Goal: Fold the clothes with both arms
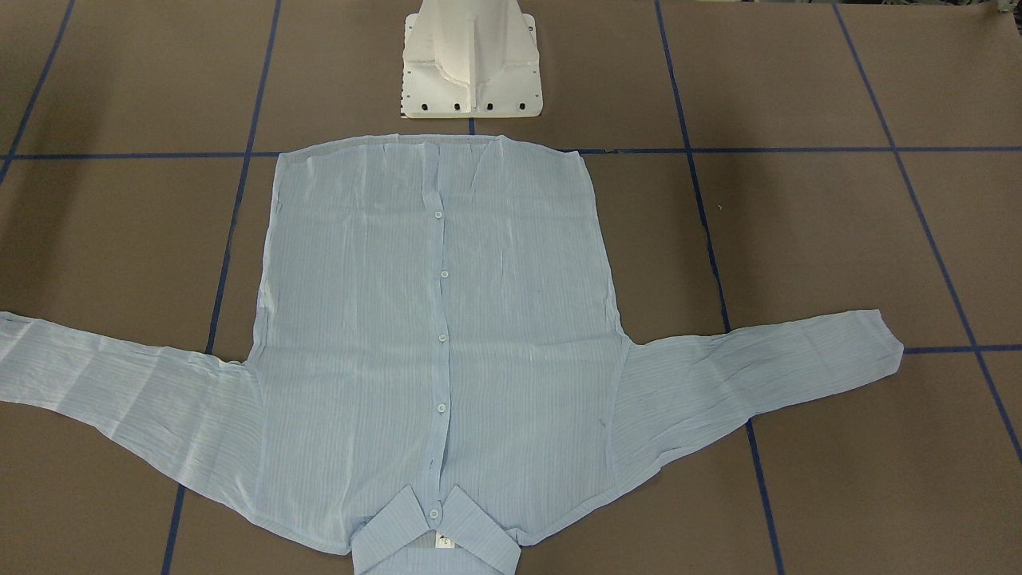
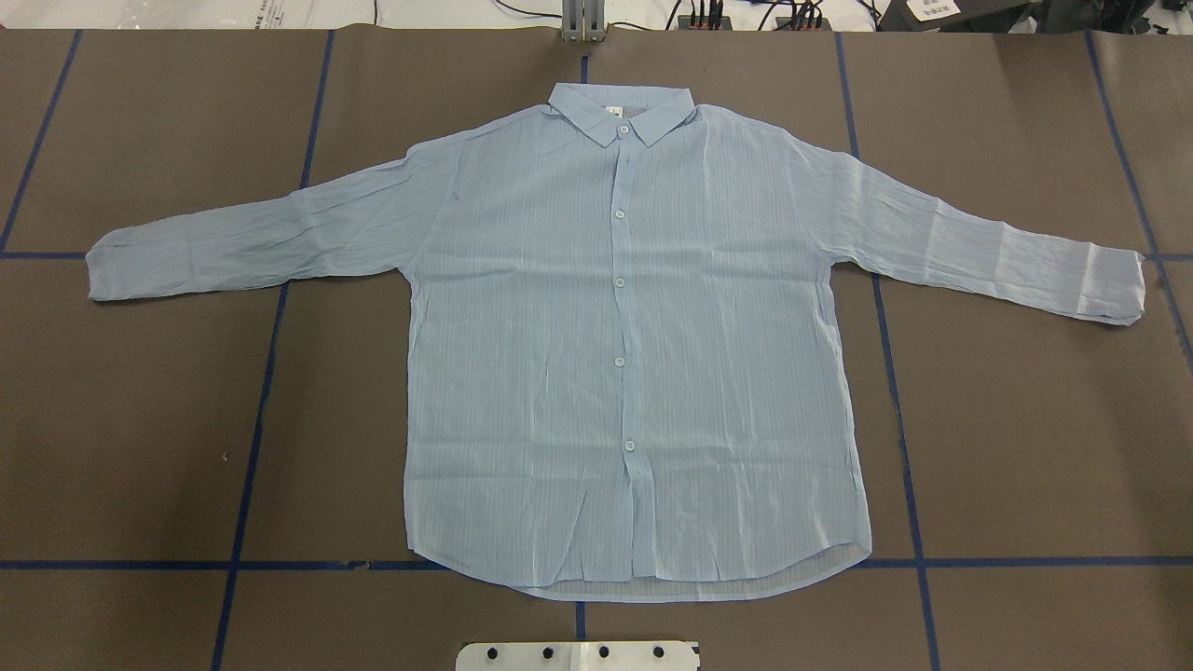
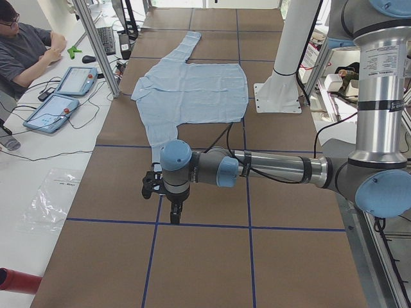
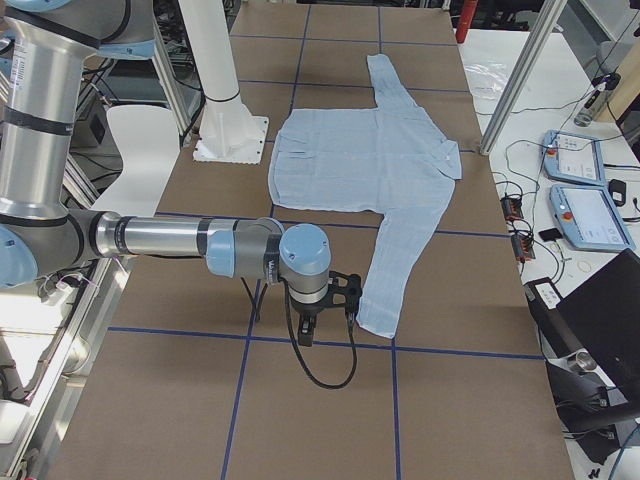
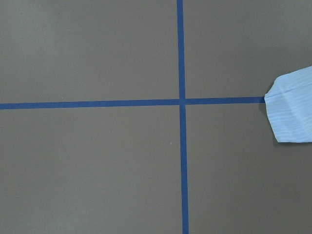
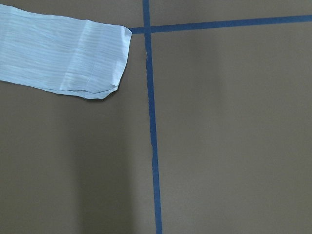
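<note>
Shirt [image 2: 615, 354] lies flat on the desk [image 2: 140, 419], front up and buttoned, with both sleeves spread sideways. The collar [image 2: 620, 112] is on the far side from the robot. The hem sits just short of the white pedestal [image 1: 471, 64].

Left arm [image 3: 276, 168]: upper link vertical, forearm level and reaching out over the desk, wrist turned down. Left claw [image 3: 174, 215] points straight down above the desk, just beyond the sleeve end on that side and clear of the cloth. It only shows in the side view, so I can't tell how far it is open. Nothing visibly in it. The left wrist cam shows the left cuff [image 5: 291, 109] at the frame's right edge, next to a blue tape cross [image 5: 182, 101].

Right arm [image 4: 170, 238]: mirrored pose, forearm level, wrist down. Right claw [image 4: 305, 335] hangs beside the other sleeve end, not touching it. Opening can't be told here either, side view only. The right wrist cam has the right cuff [image 6: 97, 63] at top left, lying flat on the desk.
</note>
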Motion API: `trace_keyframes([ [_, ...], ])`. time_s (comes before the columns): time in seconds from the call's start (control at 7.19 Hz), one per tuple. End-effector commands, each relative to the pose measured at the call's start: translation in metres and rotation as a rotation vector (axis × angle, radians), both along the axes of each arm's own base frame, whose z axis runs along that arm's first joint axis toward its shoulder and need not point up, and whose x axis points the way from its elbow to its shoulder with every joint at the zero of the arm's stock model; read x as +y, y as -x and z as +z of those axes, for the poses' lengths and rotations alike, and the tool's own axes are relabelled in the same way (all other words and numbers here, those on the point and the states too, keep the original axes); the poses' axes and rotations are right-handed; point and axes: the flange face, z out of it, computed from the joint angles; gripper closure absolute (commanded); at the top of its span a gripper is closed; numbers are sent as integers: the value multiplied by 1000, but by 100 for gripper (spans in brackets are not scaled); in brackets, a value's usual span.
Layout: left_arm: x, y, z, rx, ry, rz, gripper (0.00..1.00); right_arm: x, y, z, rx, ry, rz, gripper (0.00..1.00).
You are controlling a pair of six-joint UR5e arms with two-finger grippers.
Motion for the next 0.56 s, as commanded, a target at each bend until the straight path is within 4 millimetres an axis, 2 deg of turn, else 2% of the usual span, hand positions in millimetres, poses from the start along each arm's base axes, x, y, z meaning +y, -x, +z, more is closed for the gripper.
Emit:
trace_keyframes([
  [0.0,-21,-1,-27,4,-66,1,1,-13,0,-11,5,-40,-2,0],
  [0.14,-34,-3,-40,0,-97,1,1,-42,-1,-39,2,-102,1,0],
  [0.28,-44,-17,-50,10,-148,26,1,-54,1,-42,-3,-121,-8,0],
  [0.42,-43,-18,-47,15,-145,29,1,-67,8,-30,-14,-153,-21,0],
])
